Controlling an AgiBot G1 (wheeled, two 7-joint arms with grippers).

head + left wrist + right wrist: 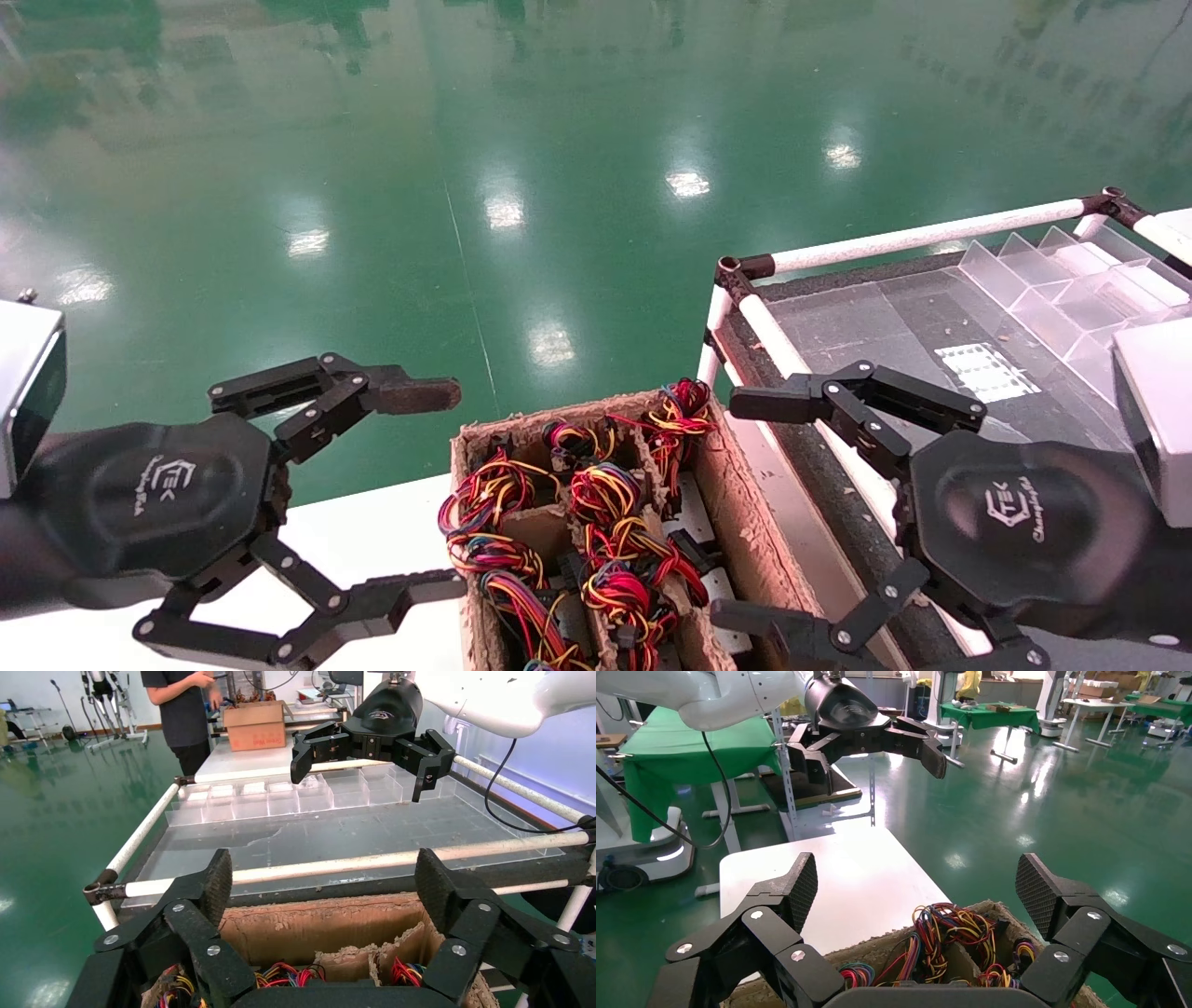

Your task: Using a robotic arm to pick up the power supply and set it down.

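A brown cardboard box (740, 508) with dividers stands between my two grippers. It holds several power supplies, each topped by a twisted bundle of red, yellow and black wires (605, 494). Pale grey metal bodies (719, 585) show between the dividers. My right gripper (726, 508) hangs open just right of the box, nothing between its fingers. Its wrist view looks down on the wire bundles (947, 934) from between the spread fingers (796, 888). My left gripper (456, 489) stands open at the box's left wall, also empty.
The box sits on a white table (372, 531). To the right stands a rack of white pipes (913, 238) with a clear plastic divider tray (1071, 289). Green floor lies beyond. A person (179, 709) stands far behind the rack.
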